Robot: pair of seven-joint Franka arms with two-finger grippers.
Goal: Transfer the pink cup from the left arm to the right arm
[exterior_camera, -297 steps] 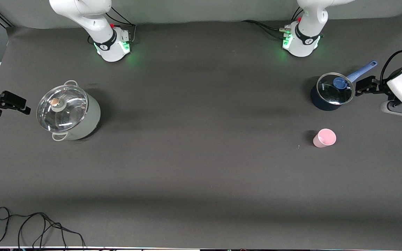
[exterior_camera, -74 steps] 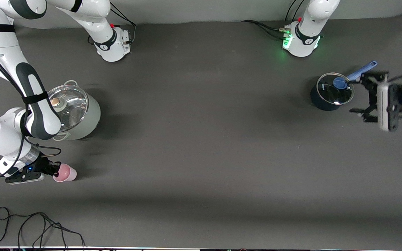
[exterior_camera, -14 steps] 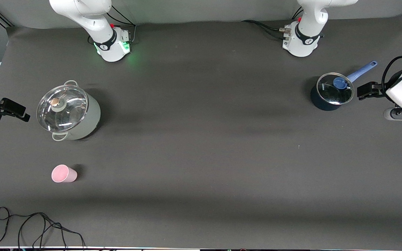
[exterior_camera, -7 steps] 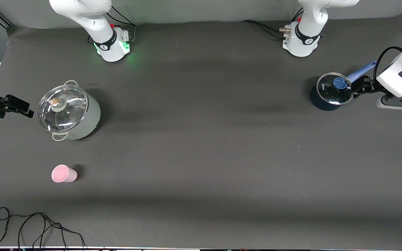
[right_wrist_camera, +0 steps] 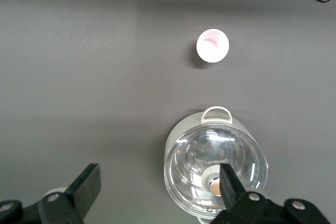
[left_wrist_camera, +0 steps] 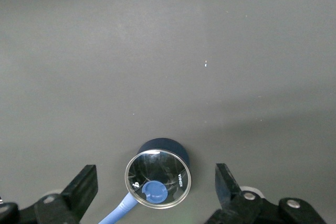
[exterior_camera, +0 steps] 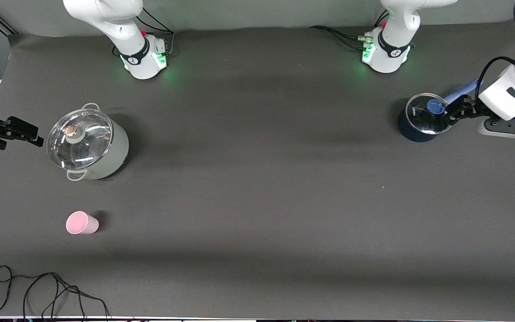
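The pink cup (exterior_camera: pixel 82 223) stands upright on the dark table at the right arm's end, nearer to the front camera than the grey pot (exterior_camera: pixel 88 143). In the right wrist view the pink cup (right_wrist_camera: pixel 212 45) shows its open mouth, apart from the pot. My right gripper (exterior_camera: pixel 31 135) hangs open and empty over the table's edge beside the grey pot; its fingers (right_wrist_camera: pixel 86 187) stand wide. My left gripper (exterior_camera: pixel 456 112) is open and empty, high over the blue saucepan's handle (exterior_camera: pixel 463 91), and nothing sits between its fingertips (left_wrist_camera: pixel 84 184).
A lidded grey pot (right_wrist_camera: pixel 215 163) sits at the right arm's end. A lidded dark blue saucepan (exterior_camera: pixel 424 118) sits at the left arm's end. A loose black cable (exterior_camera: pixel 38 290) lies at the table's front corner.
The left hand has barely moved over the saucepan's handle. The right gripper has drifted slightly. The pink cup has stayed put.
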